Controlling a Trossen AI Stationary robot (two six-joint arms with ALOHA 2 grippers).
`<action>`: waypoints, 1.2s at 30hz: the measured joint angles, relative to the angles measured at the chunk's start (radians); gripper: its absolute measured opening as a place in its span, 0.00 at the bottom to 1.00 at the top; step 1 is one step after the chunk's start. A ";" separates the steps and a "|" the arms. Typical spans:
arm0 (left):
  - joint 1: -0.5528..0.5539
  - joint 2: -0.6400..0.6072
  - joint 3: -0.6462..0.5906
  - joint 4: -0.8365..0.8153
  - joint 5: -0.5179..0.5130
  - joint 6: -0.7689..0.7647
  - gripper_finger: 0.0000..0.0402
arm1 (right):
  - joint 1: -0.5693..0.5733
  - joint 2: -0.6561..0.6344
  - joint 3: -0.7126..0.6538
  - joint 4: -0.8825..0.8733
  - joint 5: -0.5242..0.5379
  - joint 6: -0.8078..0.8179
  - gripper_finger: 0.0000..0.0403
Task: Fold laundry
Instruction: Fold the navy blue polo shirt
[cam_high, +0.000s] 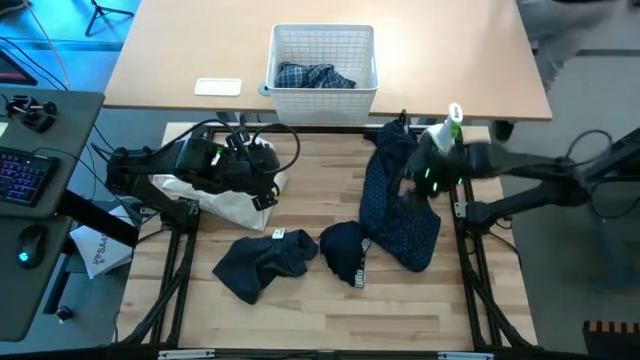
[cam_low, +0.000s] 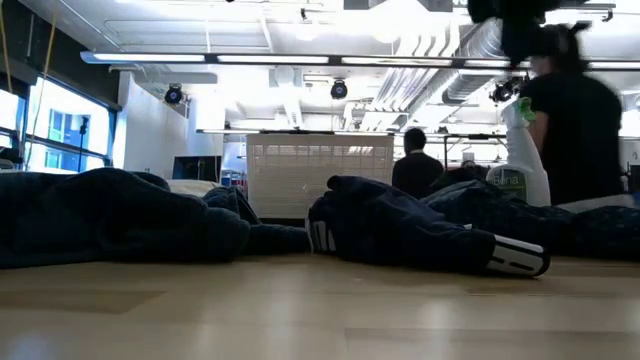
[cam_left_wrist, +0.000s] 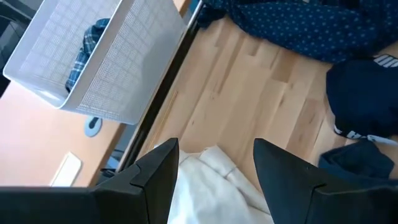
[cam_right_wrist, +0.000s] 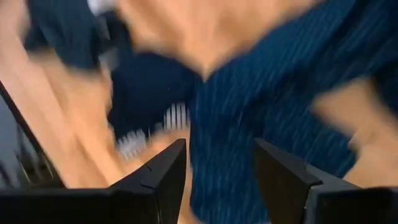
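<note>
Left pincer (cam_high: 262, 178) at centre left of the high view, fingers spread, over a cream cloth (cam_high: 225, 200). Below it, a crumpled dark grey garment (cam_high: 262, 262) and a small black piece (cam_high: 343, 250) on the wooden counter (cam_high: 300, 320). Top centre, plaid shirt (cam_high: 315, 76) inside the white basket (cam_high: 322, 95). Centre right, navy dotted shirt (cam_high: 400, 205) sprawled beneath the right pincer (cam_high: 425, 180), fingers apart, gripping nothing.

— What's lying along the tabletop (cam_low: 300, 310)?
— Dark garments: one mound (cam_low: 110, 215) at the frame's left, another dark piece (cam_low: 400, 230) in the centre with white stripes at its edges.
— And behind?
— A white lattice basket (cam_low: 320, 170) mid-frame, a person (cam_low: 415, 160) just right of it, a white spray bottle (cam_low: 525, 165) at right.
</note>
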 joint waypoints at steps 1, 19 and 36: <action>0.000 0.000 0.000 0.004 0.000 0.000 0.48 | 0.048 0.000 -0.048 0.000 -0.018 0.045 0.43; 0.000 0.000 0.000 0.108 0.019 0.039 0.48 | 0.318 0.000 -0.847 1.067 -0.042 0.964 0.24; -0.060 0.001 0.000 0.108 0.045 0.000 0.48 | 0.217 -0.054 -0.409 0.599 -0.039 -0.030 0.18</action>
